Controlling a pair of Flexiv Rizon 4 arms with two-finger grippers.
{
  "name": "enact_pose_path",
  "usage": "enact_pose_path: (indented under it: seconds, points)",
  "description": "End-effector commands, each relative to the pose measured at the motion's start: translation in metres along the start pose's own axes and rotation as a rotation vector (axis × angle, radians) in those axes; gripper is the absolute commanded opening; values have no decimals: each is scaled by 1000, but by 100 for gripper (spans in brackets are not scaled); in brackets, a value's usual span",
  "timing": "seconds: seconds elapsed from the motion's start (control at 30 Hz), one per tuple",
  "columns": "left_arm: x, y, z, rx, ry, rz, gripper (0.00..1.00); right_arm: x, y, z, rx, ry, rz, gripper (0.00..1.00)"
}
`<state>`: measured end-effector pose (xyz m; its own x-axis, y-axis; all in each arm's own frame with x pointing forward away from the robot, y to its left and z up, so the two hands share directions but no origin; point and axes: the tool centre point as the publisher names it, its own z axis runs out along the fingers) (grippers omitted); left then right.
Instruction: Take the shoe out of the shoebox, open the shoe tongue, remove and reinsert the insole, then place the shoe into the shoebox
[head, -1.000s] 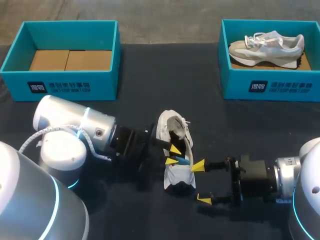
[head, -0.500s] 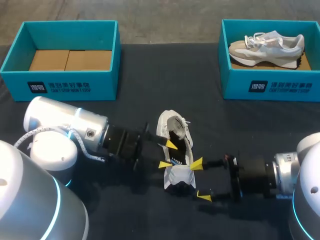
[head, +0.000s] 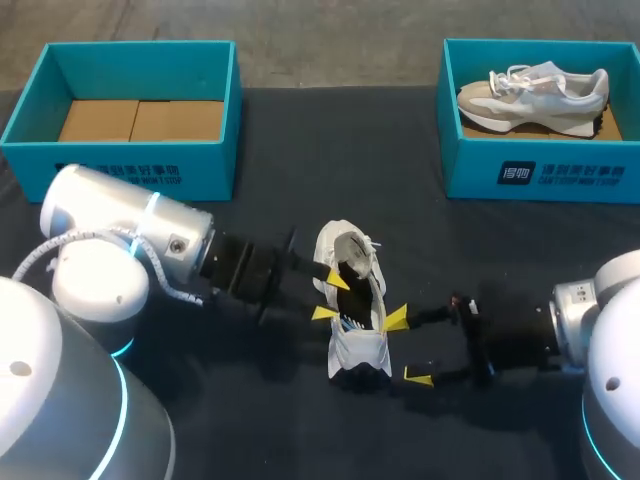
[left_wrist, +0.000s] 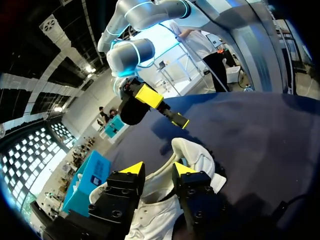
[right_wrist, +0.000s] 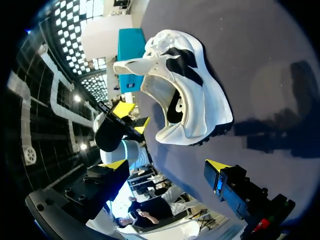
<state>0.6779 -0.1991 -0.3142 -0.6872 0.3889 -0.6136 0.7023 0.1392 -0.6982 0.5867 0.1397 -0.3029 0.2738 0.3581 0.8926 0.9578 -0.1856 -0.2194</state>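
Nearest the robot, at mid-table, the white shoe (head: 360, 345) lies lengthwise, one end toward the robot and the other toward the far edge, with its opening up. The left gripper (head: 329, 297) is at the shoe's left wall with its fingers partly parted. One yellow tip is over the opening and the other is at the outer edge. In the left wrist view the shoe's rim runs between the fingers, and neither is seen pressing it. The right gripper (head: 407, 347) is spread wide just beside the shoe's right side, one tip near the shoe and the other low over the dark table (head: 330, 160); it holds nothing.

Farther off, well apart from the shoe, two teal boxes stand near the table's far edge. The left shoebox (head: 130, 160) is lined with brown cardboard, and the right shoebox (head: 540, 170) holds a second shoe (head: 535, 95). Each front wall bears a black square logo and lines of print.
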Motion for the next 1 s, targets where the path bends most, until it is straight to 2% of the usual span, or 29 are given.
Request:
enact_pose_path:
  seconds: [0.03, 0.13, 0.2, 0.3, 0.37, 0.5, 1.0]
  points:
    - [-12, 0, -1, -14, 90, -1, 31, 13, -17, -16, -28, -80, -17, 100]
    - [-14, -1, -1, -30, 139, 7, 31, 11, -20, -23, -34, -97, -30, 100]
    - [-15, -2, -1, -39, 160, 9, 24, 11, -22, -31, -46, -110, -35, 100]
    - [-12, -3, 0, -56, 208, 6, 18, 9, -23, -41, -60, -121, -33, 100]
    - [-10, -2, 1, -75, 242, 9, 0, 9, -23, -48, -63, -136, -33, 100]
    - [-10, -4, 1, -101, 299, 15, 0, 9, -23, -64, -63, -168, -30, 100]
    - [-11, -17, 17, -158, 631, 154, 0, 11, -19, -115, -67, -235, -48, 100]
